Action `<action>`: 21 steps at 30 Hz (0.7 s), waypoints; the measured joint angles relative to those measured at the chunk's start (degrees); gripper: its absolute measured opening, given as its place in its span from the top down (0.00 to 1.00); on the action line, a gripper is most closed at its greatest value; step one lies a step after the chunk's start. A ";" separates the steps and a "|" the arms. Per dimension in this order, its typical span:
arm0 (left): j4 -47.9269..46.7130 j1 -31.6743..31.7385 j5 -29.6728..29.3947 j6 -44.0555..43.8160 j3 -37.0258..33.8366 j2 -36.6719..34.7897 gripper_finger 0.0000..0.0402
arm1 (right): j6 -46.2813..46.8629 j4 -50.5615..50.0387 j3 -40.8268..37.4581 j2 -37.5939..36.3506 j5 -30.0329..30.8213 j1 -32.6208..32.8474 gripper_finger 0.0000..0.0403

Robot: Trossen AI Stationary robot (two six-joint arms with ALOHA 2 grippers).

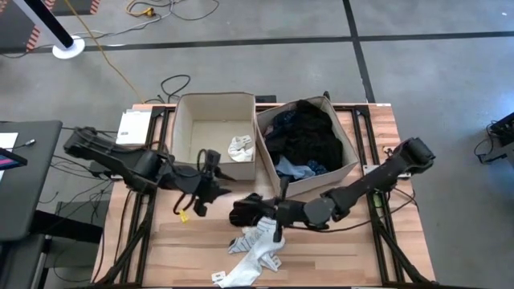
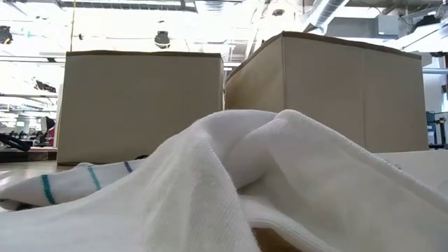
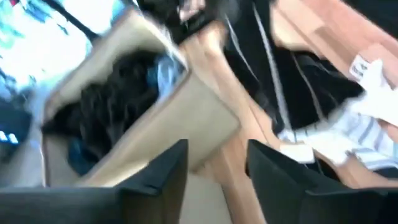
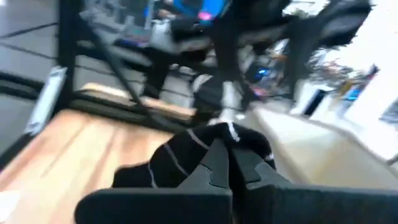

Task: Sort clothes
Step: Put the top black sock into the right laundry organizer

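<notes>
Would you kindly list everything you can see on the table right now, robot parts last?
Beige square fabric bins: two, side by side at the table's far edge.
White bunched garment: one, inside the left bin.
Dark clothes pile: one heap, black with a light blue piece, filling the right bin.
White socks with striped bands: a small heap, on the wooden table's near side.
Black sock with thin white stripes: one, clamped in the right gripper.
Left gripper: dark, fingers apart, empty, near the left bin.
Right gripper: dark, shut on the black sock, above the white socks.
</notes>
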 joint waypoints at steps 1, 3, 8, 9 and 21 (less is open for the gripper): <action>-1.85 0.02 -0.03 -1.72 0.00 -0.44 0.57 | -1.13 -0.80 0.48 -0.80 0.92 -0.09 1.00; -5.13 0.00 -0.02 -5.12 -0.07 -0.87 0.53 | -3.79 -2.83 0.68 -2.73 3.76 -0.21 1.00; -7.92 -0.04 4.52 -10.29 -4.55 -1.17 0.48 | -7.28 -6.40 0.97 -9.28 7.75 -2.15 1.00; -7.16 -0.05 6.28 -10.64 -6.10 -1.11 0.48 | -7.19 -7.74 1.01 -10.71 7.81 -2.87 1.00; 22.77 -0.66 20.49 -6.89 -27.00 -0.53 0.51 | 9.20 -36.19 0.98 -22.76 10.76 -15.11 1.00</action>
